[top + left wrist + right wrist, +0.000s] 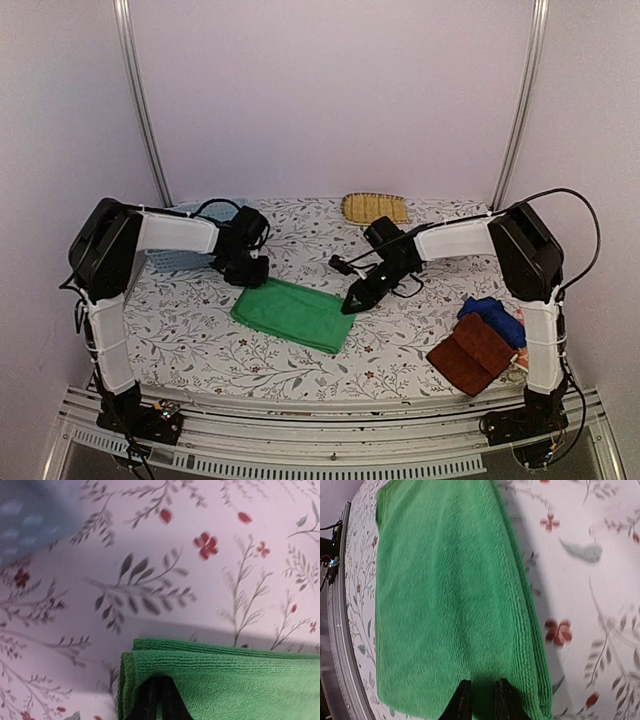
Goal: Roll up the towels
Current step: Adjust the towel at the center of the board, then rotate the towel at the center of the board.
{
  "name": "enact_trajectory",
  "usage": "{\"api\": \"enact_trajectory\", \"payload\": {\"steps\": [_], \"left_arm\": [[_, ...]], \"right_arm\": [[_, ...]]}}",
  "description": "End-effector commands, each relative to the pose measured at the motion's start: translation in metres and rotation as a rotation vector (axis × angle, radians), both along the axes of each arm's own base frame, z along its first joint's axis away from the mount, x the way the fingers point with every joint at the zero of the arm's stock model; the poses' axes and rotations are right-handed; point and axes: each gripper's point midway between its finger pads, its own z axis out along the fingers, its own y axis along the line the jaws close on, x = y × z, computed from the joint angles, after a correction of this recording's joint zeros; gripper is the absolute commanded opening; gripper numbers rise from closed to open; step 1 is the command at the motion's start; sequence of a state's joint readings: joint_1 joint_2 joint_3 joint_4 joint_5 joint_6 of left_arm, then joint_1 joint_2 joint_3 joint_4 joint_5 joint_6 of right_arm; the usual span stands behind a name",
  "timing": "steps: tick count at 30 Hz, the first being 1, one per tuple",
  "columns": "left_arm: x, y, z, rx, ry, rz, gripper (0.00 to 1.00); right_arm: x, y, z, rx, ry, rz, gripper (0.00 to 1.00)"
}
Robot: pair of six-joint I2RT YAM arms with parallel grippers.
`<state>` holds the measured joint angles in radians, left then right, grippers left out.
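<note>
Pale walls and two metal rails close in a table covered in a flowered cloth, and near its middle we see the green towel lying folded and flat. Its long axis runs mostly left to right, and the right end is tilted a little toward the arms' bases, so the cloth sits askew to the table's near edge. The left gripper is down at the far left corner of the towel. In its wrist view the dark fingers stand together, with the folded green edge bunched around them, clamped on that corner. The right gripper is at the far right corner. In its own view the two fingers are only a thin slit apart, pressed onto the towel's edge with green cloth between them, and the length of the towel stretches away from them toward the left gripper. At the near right, well apart from the green towel, a brown towel lies just beside a blue towel. A yellow tray rests at the far edge, and a pale blue basket sits under the left arm.
</note>
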<state>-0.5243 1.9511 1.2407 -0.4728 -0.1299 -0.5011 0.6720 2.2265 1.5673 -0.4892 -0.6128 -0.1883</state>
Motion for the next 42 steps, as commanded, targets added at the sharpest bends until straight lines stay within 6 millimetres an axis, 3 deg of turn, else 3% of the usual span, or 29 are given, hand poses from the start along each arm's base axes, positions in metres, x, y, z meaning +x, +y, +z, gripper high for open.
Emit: {"api": "enact_trajectory", "payload": {"steps": [1,5,8,11,14,17,21,25,28,31,35,36,40,42], "left_arm": [[0.024,-0.044,0.007,-0.03,-0.027,-0.151,0.09],[0.025,-0.09,0.036,-0.096,-0.092,-0.273,0.13],[0.012,-0.11,0.058,-0.119,-0.133,-0.322,0.17],[-0.008,-0.114,0.08,-0.132,-0.165,-0.335,0.2],[-0.031,-0.1,0.072,-0.135,-0.12,-0.288,0.19],[-0.059,-0.072,0.048,-0.107,-0.051,-0.224,0.17],[-0.082,-0.029,0.02,-0.036,0.019,-0.096,0.17],[-0.092,0.0,0.001,0.027,0.057,-0.02,0.18],[-0.087,0.005,-0.006,0.036,0.059,-0.01,0.18],[-0.07,-0.003,-0.012,0.053,0.048,-0.04,0.19],[-0.031,-0.034,-0.012,0.036,-0.002,-0.118,0.18],[-0.024,-0.042,-0.02,0.038,0.005,-0.142,0.18],[0.012,-0.081,-0.015,-0.021,-0.049,-0.23,0.18],[0.026,-0.086,-0.012,0.007,-0.067,-0.237,0.19]], "right_arm": [[-0.074,-0.039,-0.003,-0.047,0.168,0.06,0.2],[-0.122,-0.018,0.046,0.103,0.194,0.241,0.24],[-0.115,-0.012,0.078,0.166,0.161,0.267,0.27],[-0.091,-0.023,0.091,0.193,0.135,0.217,0.29],[-0.073,-0.039,0.091,0.189,0.111,0.168,0.29],[-0.056,-0.054,0.093,0.186,0.069,0.123,0.3],[-0.038,-0.07,0.099,0.172,-0.04,0.079,0.3],[-0.036,-0.075,0.101,0.189,-0.059,0.066,0.32],[-0.038,-0.076,0.094,0.19,-0.041,0.067,0.32],[-0.039,-0.076,0.087,0.185,-0.029,0.067,0.32],[-0.039,-0.077,0.083,0.179,-0.033,0.068,0.32],[-0.039,-0.077,0.083,0.177,-0.036,0.069,0.32],[-0.039,-0.08,0.078,0.16,-0.048,0.071,0.35],[-0.037,-0.083,0.076,0.146,-0.059,0.07,0.36]]}}
